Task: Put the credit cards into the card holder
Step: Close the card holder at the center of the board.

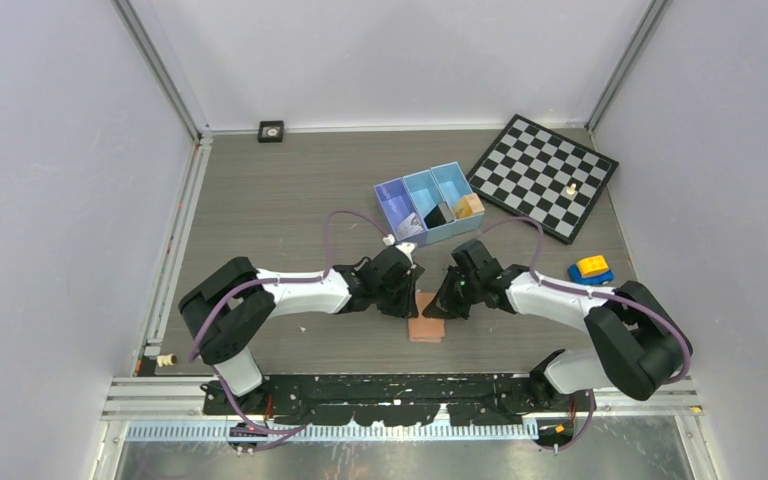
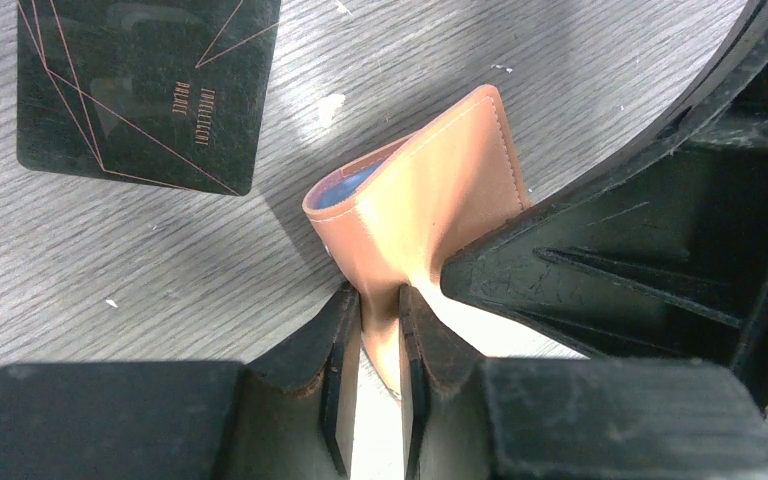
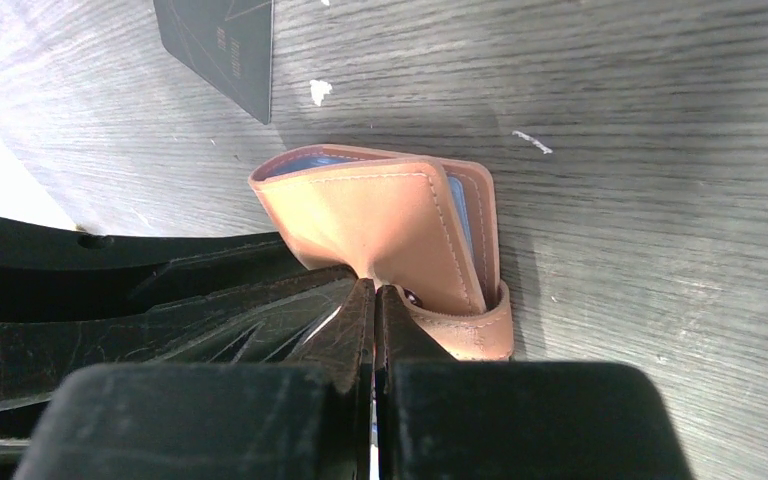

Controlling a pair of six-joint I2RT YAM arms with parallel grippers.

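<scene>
The salmon-tan card holder (image 1: 427, 326) lies between both arms near the table's front and is held partly open, its blue lining showing. My left gripper (image 2: 380, 300) is shut on one leather flap of the card holder (image 2: 430, 190). My right gripper (image 3: 375, 292) is shut on the opposite flap of the card holder (image 3: 380, 225), beside the snap tab. One black credit card (image 2: 145, 90) lies flat on the table just beyond it, and is also visible as the credit card (image 3: 225, 45) in the right wrist view. In the top view my grippers hide that card.
A blue three-compartment bin (image 1: 430, 205) stands behind the grippers, with a black card (image 1: 435, 215) leaning in its middle part and a tan block (image 1: 470, 205) on the right. A chessboard (image 1: 543, 175) lies at the back right and a yellow-blue toy (image 1: 590, 269) to the right.
</scene>
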